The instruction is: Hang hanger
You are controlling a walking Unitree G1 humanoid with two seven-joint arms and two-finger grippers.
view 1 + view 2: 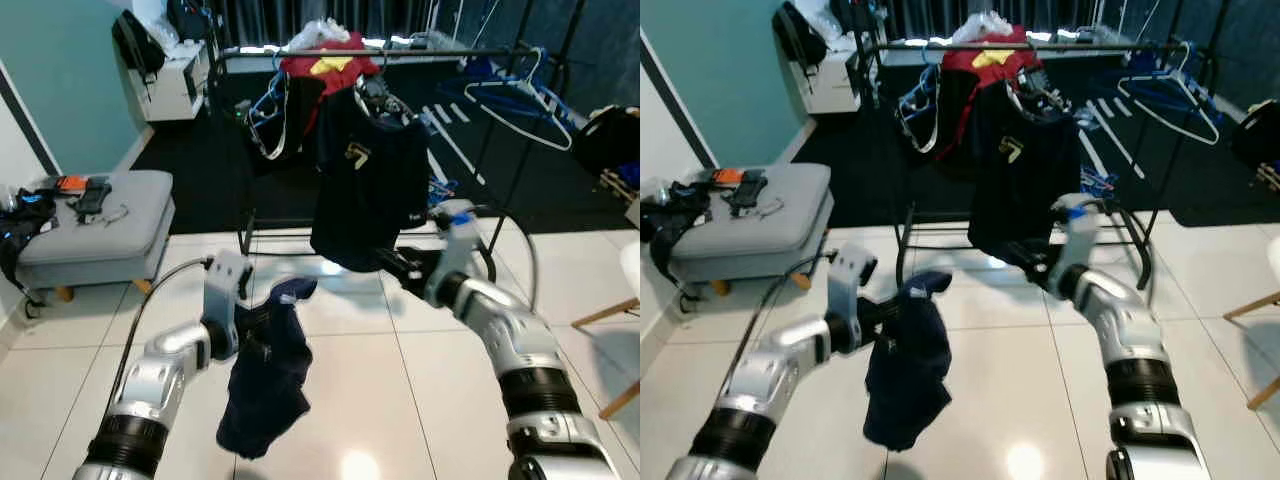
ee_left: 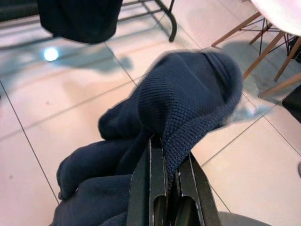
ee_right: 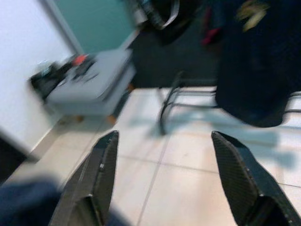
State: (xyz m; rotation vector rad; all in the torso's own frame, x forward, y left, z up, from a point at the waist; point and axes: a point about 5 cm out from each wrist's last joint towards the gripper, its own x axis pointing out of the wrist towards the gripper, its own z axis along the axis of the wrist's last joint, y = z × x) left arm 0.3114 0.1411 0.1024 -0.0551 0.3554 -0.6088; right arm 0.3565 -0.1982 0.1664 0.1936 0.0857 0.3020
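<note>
Knitwear first: my left gripper [image 2: 167, 176] is clamped on a navy sweater [image 1: 268, 375], its knitted weave bunched over the closed fingers, the rest hanging limp above the white tiled floor [image 1: 400, 400]. I cannot make out a hanger inside it. My right gripper [image 3: 164, 160] is spread wide and holds nothing; I see it in front of the dark shirt [image 1: 370, 190], low by its hem. That shirt hangs from the black rail [image 1: 450, 50] of the clothes rack [image 1: 500, 180], with a red and yellow garment [image 1: 330, 62] behind it and a dark one on a blue hanger [image 1: 275, 115] to its left. On the rail's right end hang bare wire hangers [image 1: 520, 100], thin and pale. To my left sits a grey padded ottoman [image 1: 100, 235] carrying small dark items and something orange [image 1: 70, 183]. A wooden chair leg [image 1: 605, 315] slants in at right.
</note>
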